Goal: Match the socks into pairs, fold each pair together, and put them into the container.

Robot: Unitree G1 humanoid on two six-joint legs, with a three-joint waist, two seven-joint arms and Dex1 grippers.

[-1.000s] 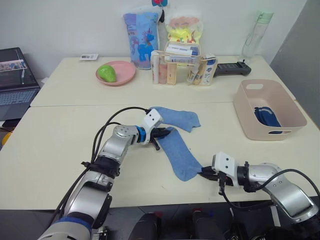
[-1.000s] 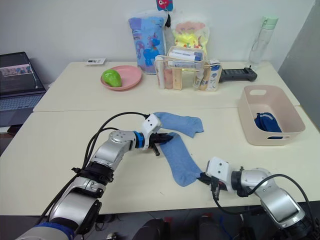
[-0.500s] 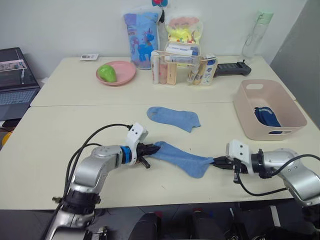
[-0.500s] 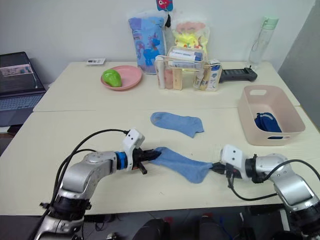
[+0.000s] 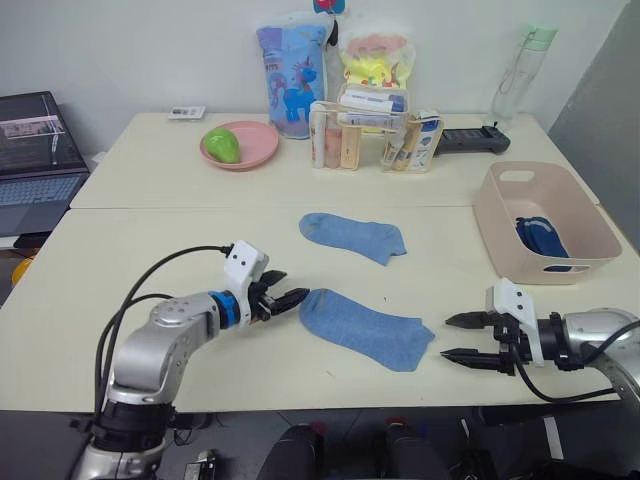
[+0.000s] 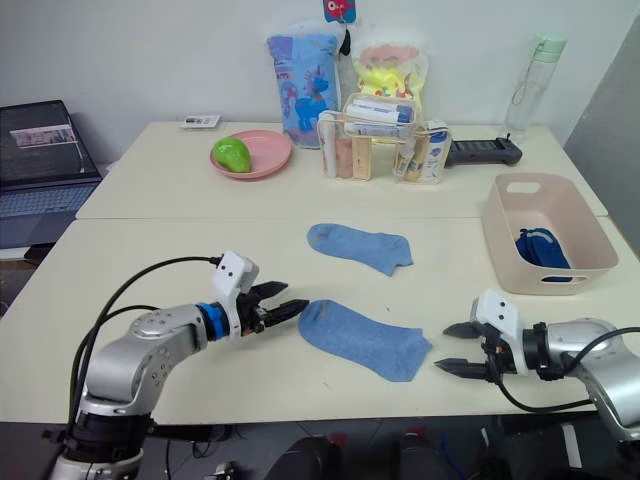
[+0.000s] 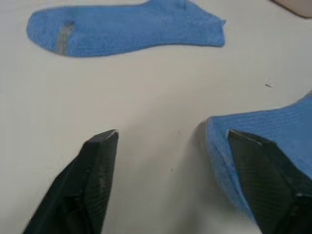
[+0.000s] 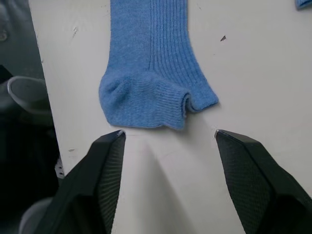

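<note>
Two light blue socks lie flat on the table: one (image 5: 365, 330) near the front edge, the other (image 5: 352, 235) just behind it. My left gripper (image 5: 290, 297) stands open at the near sock's left end, one fingertip (image 7: 258, 165) against its edge (image 7: 273, 136). My right gripper (image 5: 452, 337) is open just off the sock's right end (image 8: 151, 73), holding nothing. The pale pink container (image 5: 500, 235) sits at the right with dark navy socks (image 5: 540, 238) inside.
Along the back of the far table are a pink plate (image 5: 250, 158) with a green fruit, a clear organiser of tubes (image 5: 365, 135), two printed bags, a black handset (image 5: 470, 138) and a water bottle (image 5: 508, 75). A laptop (image 5: 30, 150) stands at the far left.
Both grippers have opened and let go of the near light blue sock, which now lies flat. Each has drawn back slightly from its end. The camera has shifted a little.
</note>
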